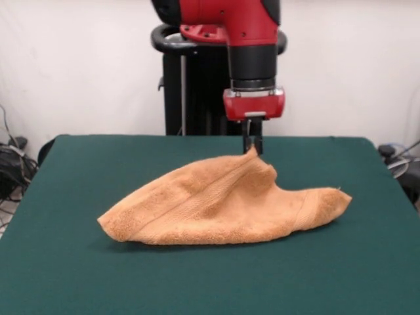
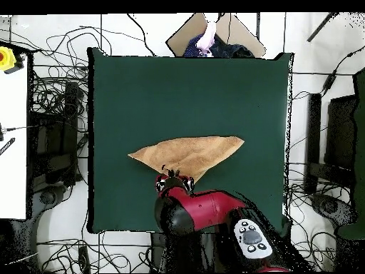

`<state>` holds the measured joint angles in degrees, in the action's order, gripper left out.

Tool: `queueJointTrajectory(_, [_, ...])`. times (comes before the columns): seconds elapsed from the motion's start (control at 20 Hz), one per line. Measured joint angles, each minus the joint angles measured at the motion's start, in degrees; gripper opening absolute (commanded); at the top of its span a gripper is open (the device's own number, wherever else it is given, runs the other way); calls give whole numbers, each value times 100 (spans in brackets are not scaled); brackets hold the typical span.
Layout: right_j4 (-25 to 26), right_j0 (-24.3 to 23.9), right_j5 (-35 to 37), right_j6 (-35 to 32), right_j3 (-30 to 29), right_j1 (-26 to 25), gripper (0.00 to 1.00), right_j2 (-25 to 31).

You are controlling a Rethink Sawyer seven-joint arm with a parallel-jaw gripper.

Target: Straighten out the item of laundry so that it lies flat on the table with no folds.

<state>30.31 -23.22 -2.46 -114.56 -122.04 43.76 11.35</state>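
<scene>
The orange-tan towel (image 1: 223,207) lay near the middle of the dark green worktop (image 1: 65,262), folded over on itself rather than spread flat. Seen from the front, it formed a long, low wedge, with one rounded corner toward the left and a more pointed end toward the right. A woven band stripe ran along its lower left part. Its far edge rose to a peak, lifted off the surface. At that peak, the end effector (image 1: 252,146) came straight down from the red and black arm (image 1: 246,39) and was pinched shut on the towel's raised edge. From overhead, the towel (image 2: 189,155) appeared as a flat triangle, its point tucked under the end effector (image 2: 175,180). Some cloths showed at the worktop's far edge.
</scene>
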Motion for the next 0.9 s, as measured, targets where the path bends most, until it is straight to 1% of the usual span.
queueJointTrajectory(0.45, [-526, 170, 333, 0, 17, 267, 0, 269])
queueJointTrajectory(0.7, [-864, 296, 816, 0, 197, 387, 0, 401])
queueJointTrajectory(0.9, [-1030, 346, 1116, 0, 373, 397, 0, 449])
